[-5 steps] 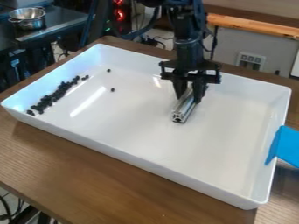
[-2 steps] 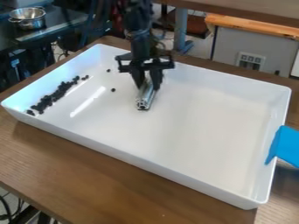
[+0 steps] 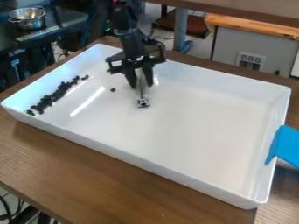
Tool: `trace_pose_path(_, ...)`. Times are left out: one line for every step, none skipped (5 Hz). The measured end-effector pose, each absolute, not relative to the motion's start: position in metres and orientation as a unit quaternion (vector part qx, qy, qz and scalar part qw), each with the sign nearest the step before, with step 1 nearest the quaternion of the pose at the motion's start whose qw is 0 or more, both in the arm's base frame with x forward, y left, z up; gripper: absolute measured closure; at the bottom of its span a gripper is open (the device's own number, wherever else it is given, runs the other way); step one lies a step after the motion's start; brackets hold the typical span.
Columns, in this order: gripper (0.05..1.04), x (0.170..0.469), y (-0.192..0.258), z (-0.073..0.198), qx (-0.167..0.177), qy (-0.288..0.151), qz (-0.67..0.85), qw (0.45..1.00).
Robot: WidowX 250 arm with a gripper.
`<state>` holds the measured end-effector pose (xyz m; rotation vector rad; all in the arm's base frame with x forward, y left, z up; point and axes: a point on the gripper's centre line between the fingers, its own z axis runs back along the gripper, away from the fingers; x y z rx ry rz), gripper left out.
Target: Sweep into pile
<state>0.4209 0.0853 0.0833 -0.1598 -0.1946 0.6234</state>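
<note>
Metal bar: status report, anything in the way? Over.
End effector shut on metal bar. Dark pieces in ragged line at white tray's left end; one stray between bar and line. Blue item at right rim, away from pieces.

No text, label, brand, number or sign can be read.

shallow white tray (image 3: 198, 131) with black bits (image 3: 52, 96) in ragged row, one bit (image 3: 112, 89) apart, silvery bar (image 3: 142, 94) tilted
</note>
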Motion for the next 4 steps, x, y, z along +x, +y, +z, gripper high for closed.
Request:
trace_pose_path(0.713,0.406,0.112,0.084,-0.055,-0.110,0.332,0.935)
trace_pose_path(0.713,0.400,0.120,0.084,-0.031,-0.116,0.317,0.941)
trace_pose_path(0.713,0.392,0.143,0.086,0.003,-0.123,0.298,0.947)
trace_pose_path(0.713,0.383,0.169,0.088,0.062,-0.122,0.281,0.950)
